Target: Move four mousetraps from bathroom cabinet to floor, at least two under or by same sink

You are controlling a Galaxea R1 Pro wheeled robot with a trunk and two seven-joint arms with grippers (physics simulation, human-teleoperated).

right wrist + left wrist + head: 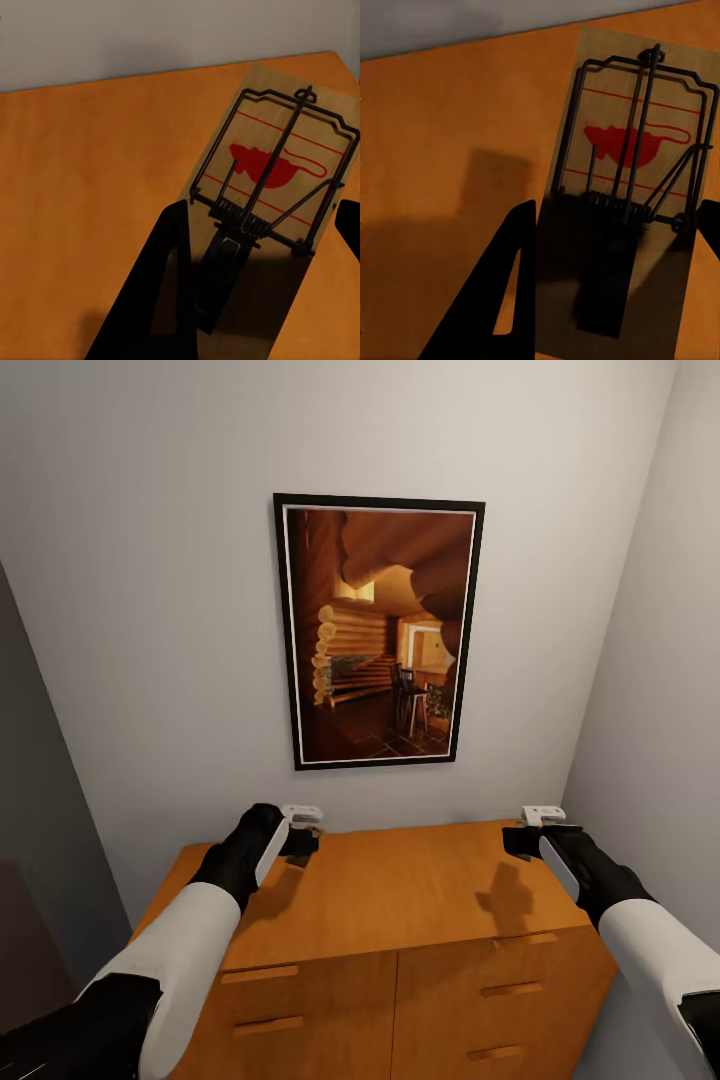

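While both my arms reach forward over the cabinet (400,900), my left gripper (303,838) sits above the back left part of its flat top and my right gripper (528,838) above the back right corner, each close to the grey wall. Both forearms slope upward from white sleeves to black wrists, with the grippers pointing toward the wall below the framed picture (378,630).

Through my left wrist camera, 1 mousetrap (626,195) is held above the orange wood between my 2 dark fingers (502,292), its wire bar and red mouse print facing up. My left gripper (615,285) stands wide, the fingers holding the board's near end.

Through my right wrist camera, a 2nd mousetrap (270,195) is held above the cabinet near its corner, angled between my right gripper's (259,285) spread fingers (161,292). That gripper is also wide, and holds the board.
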